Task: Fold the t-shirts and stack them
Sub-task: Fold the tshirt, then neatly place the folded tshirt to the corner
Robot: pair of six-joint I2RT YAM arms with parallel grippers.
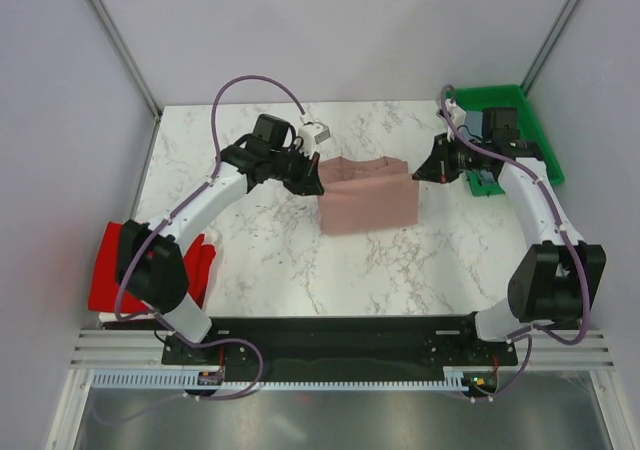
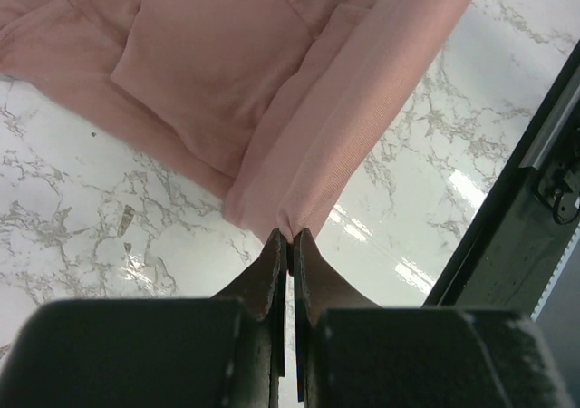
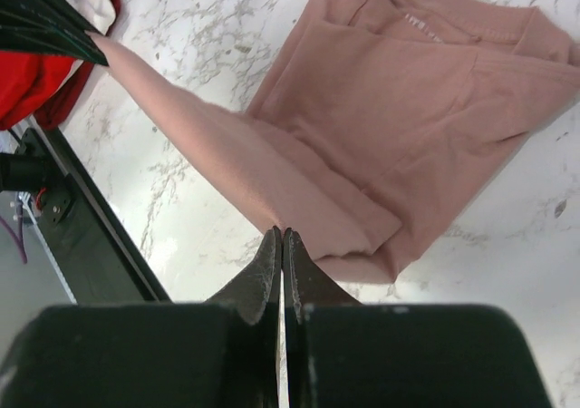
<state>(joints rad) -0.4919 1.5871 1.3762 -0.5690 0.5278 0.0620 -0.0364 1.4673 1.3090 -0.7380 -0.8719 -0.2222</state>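
Note:
The dusty-pink t-shirt (image 1: 367,198) lies part-folded mid-table, its near edge lifted and stretched between both grippers. My left gripper (image 1: 316,170) is shut on the shirt's left corner; in the left wrist view the pink cloth (image 2: 308,145) runs up from the pinched tips (image 2: 291,236). My right gripper (image 1: 418,173) is shut on the right corner; in the right wrist view the cloth (image 3: 362,136) leaves the tips (image 3: 282,234). The red t-shirt (image 1: 125,266) lies at the table's left front edge, also in the right wrist view (image 3: 36,72). The grey-blue shirt lies in the green tray.
A green plastic tray (image 1: 510,130) stands at the back right behind the right arm. The marble table (image 1: 260,260) ends in a black rail (image 1: 330,335) at the near edge. Grey walls close the back and sides.

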